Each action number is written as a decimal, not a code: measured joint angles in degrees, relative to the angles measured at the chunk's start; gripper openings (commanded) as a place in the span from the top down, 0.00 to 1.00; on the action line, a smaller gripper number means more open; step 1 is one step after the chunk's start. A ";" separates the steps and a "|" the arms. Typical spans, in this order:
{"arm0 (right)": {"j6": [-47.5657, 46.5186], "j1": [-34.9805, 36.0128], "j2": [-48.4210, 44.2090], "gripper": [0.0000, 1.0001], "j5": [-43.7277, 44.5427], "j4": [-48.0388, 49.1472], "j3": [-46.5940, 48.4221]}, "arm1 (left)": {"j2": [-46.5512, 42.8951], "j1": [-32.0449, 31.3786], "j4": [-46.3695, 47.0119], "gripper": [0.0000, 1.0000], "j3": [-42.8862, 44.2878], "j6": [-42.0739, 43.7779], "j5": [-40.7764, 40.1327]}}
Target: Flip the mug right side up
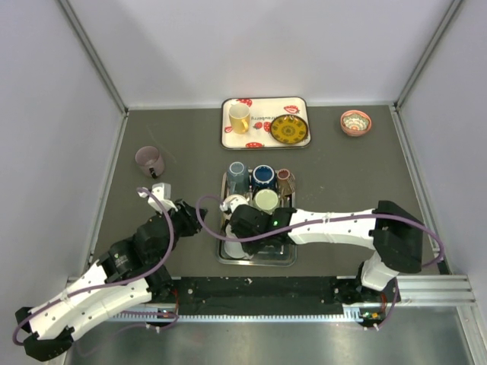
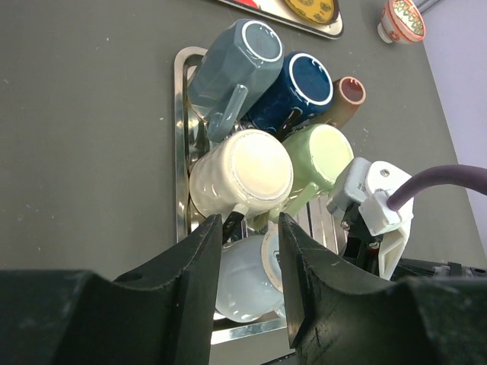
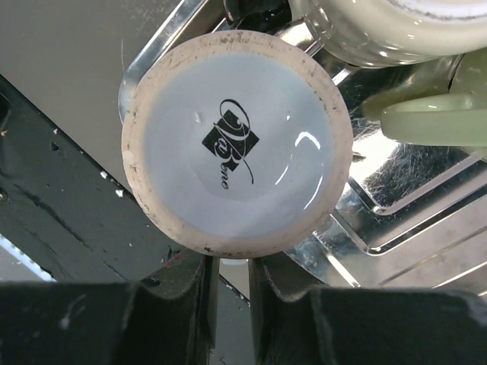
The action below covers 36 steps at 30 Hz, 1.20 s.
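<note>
A pale blue mug point(image 3: 236, 137) lies tilted at the near left of the steel tray point(image 1: 255, 261), its logo-printed base facing my right wrist camera. My right gripper point(image 3: 234, 262) is shut on a pale part of the mug just under its base, seemingly the handle. In the top view the right gripper point(image 1: 242, 222) covers the mug. My left gripper point(image 2: 251, 224) is open and empty just left of the tray, and the pale blue mug point(image 2: 243, 281) shows beyond the gap between its jaws. The left gripper point(image 1: 190, 215) touches nothing.
Upside-down cream point(image 2: 242, 173), green point(image 2: 323, 156), grey-blue point(image 2: 243, 65), dark blue point(image 2: 298, 87) and brown point(image 2: 348, 93) mugs crowd the tray's far half. A purple mug point(image 1: 150, 160) stands at the left. A patterned tray point(image 1: 265, 143) with a yellow mug and plate, and a small bowl point(image 1: 355, 122), sit at the back.
</note>
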 measured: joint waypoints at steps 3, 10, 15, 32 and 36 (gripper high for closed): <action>-0.02 0.22 0.70 0.99 0.42 0.35 0.44 | 0.00 0.00 -0.02 0.59 -0.39 -0.04 -0.09; 0.17 1.53 1.55 0.58 1.77 0.33 1.05 | 0.02 0.00 -0.07 0.59 -0.48 -0.04 -0.33; 0.50 2.89 0.11 0.48 3.02 -0.09 0.37 | 0.02 0.00 -0.07 0.53 -0.48 -0.04 -0.85; 0.15 5.31 -39.17 0.16 20.90 -7.32 0.81 | 26.75 33.57 3.85 0.27 10.34 7.85 7.48; 0.07 4.50 -41.64 0.16 23.54 -8.68 -2.73 | 39.30 44.13 2.82 0.01 16.90 11.74 16.02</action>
